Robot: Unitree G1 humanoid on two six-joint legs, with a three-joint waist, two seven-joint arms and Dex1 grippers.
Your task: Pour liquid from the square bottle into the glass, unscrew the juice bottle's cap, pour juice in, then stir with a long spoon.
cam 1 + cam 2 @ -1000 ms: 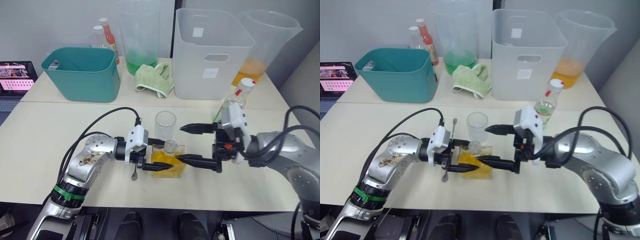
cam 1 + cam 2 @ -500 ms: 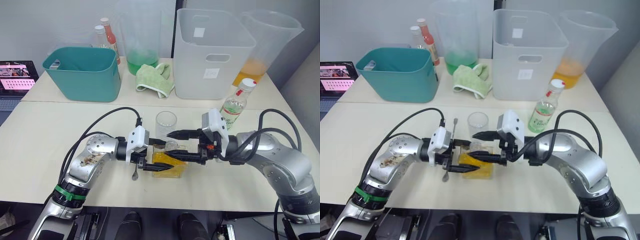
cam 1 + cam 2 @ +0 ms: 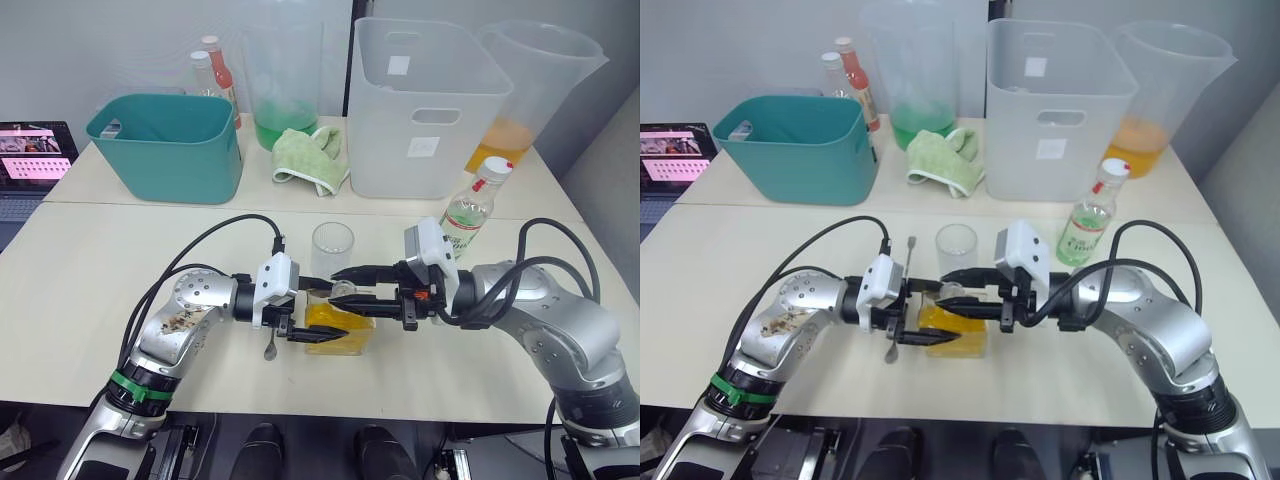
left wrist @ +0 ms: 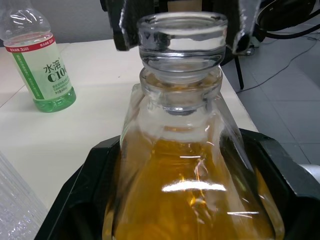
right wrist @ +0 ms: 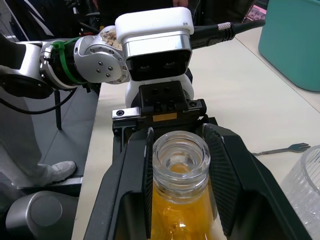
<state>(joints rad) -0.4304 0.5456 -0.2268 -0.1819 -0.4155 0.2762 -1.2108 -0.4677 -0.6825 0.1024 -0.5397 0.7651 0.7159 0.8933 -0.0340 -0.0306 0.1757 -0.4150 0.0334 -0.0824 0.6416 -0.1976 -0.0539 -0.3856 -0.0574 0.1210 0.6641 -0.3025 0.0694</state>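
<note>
Square bottle [image 3: 337, 326] stands on table [image 3: 80, 260] at centre front, yellow liquid inside, stopper [image 4: 181, 39] seated in the neck. Left gripper [image 3: 305, 312] comes in from 9 o'clock, fingers [image 4: 85, 200] clamped on the bottle's body. Right gripper [image 3: 345, 283] comes in from 3 o'clock, fingers [image 5: 222, 167] on either side of the stopper, right against it; cannot tell if they are pressing it. Glass [image 3: 331, 252] stands just behind the bottle at 12 o'clock. Juice bottle [image 3: 470, 208] upright, cap [image 3: 494, 167] on, at 2 o'clock from the square bottle. Spoon [image 3: 900, 299] lies on the table at the bottle's 9 o'clock, under the left gripper, bowl toward the front edge. Teal bin [image 3: 170, 143] back left, white bin [image 3: 428, 105] back centre, green cloth [image 3: 308, 157] between them.
</note>
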